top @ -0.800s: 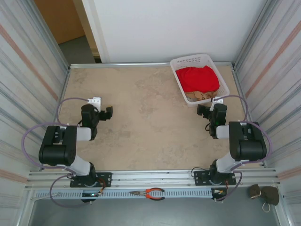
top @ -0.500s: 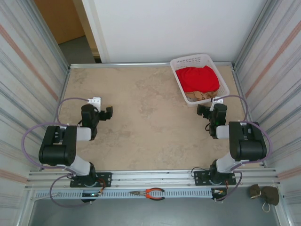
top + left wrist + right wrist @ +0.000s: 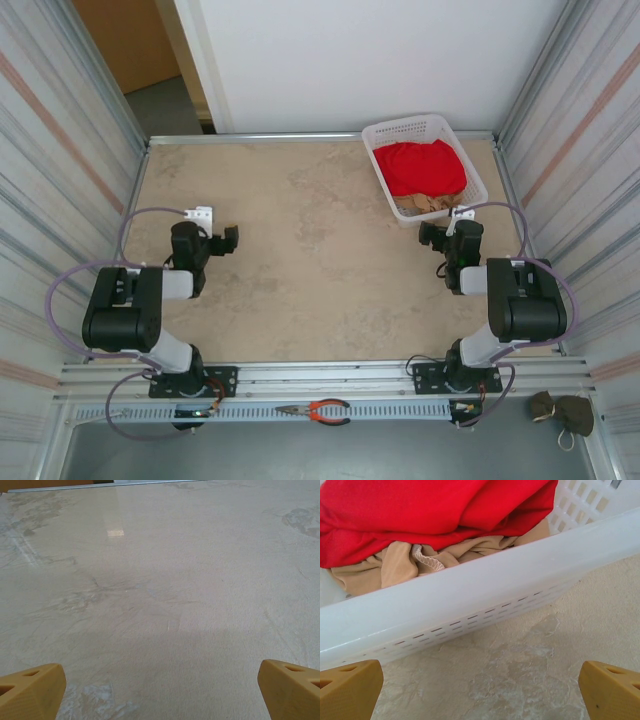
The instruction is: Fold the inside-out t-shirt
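Starting at the near edge, a pair of pliers [image 3: 313, 410] with orange-red handles is lying on the slotted metal rail between the two arm bases. Moving up, both arms are sitting folded low over the marbled beige table [image 3: 300, 220], the left one on its side of the table and the right one opposite, well apart. The left gripper [image 3: 160, 692] is hanging with its jaws spread wide, and in its wrist view the yellow fingers [image 3: 30, 690] are framing bare tabletop from the two lower corners. The right gripper [image 3: 480, 692] is gaping just as wide, gripping nothing, and it is pointing straight at the white plastic basket [image 3: 485, 587] just beyond it, with the slotted near wall crossing its wrist view. Looking over that rim, a tan-beige garment [image 3: 400, 562] is bunching up against the inside of the near wall, a stitched hem showing. Lying on top of it and filling most of the basket, the inside-out t-shirt [image 3: 425, 165] is sitting in a crumpled bright red heap. From above, the basket is resting at the far right corner of the table, angled a little, close to the back wall.
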Robot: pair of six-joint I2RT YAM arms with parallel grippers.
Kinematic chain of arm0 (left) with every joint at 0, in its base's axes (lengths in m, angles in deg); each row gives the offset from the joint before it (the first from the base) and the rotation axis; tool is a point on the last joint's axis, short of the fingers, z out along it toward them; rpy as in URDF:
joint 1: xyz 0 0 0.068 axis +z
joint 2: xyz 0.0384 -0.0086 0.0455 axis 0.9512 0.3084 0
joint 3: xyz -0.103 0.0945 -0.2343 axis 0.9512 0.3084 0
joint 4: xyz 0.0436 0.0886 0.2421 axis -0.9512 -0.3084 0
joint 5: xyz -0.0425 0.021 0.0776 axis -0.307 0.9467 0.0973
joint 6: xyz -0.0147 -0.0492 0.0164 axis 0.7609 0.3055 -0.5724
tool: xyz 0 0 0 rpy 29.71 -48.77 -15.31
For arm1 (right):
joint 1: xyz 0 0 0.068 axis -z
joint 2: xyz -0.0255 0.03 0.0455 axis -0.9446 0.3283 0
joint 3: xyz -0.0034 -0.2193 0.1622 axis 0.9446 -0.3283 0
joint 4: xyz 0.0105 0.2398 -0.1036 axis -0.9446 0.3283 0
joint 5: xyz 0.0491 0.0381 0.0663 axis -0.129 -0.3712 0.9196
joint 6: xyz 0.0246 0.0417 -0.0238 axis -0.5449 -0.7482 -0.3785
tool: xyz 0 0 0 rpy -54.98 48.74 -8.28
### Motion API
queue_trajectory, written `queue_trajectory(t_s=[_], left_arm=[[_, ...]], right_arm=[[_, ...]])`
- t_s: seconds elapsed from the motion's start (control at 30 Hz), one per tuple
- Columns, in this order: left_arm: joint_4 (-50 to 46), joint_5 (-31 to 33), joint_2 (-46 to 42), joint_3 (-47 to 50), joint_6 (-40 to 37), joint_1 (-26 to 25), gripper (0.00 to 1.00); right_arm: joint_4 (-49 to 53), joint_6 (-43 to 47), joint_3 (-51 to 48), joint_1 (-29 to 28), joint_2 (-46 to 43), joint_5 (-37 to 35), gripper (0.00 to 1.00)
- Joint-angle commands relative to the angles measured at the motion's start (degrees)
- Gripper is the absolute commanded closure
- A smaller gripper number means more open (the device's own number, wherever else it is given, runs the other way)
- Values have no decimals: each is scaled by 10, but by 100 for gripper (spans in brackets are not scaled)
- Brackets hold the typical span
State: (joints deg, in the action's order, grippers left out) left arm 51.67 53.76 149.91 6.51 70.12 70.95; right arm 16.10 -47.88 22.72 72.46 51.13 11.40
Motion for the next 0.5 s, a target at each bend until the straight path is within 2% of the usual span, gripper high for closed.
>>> queue_trajectory(t_s=[0.0, 0.13, 0.17, 0.23, 0.33, 0.47], left_arm=[[4, -9, -4, -10, -6, 3, 1], [11, -9, -7, -5, -6, 3, 1], [16, -11, -9, -2, -6, 2, 1], [0, -5, -27, -9, -11, -1, 1], [-124, 12, -82, -51, -13, -10, 1], [-218, 43, -122, -89, 22, -14, 1]], right_arm=[[-10, -7, 7, 5, -5, 5, 1], [-16, -8, 2, 5, -9, 6, 1], [-26, -8, -1, 0, -20, -14, 1], [68, -2, 16, -22, -86, -76, 1], [194, -29, 48, -42, -190, -132, 1], [426, -183, 135, -21, -288, -171, 1]])
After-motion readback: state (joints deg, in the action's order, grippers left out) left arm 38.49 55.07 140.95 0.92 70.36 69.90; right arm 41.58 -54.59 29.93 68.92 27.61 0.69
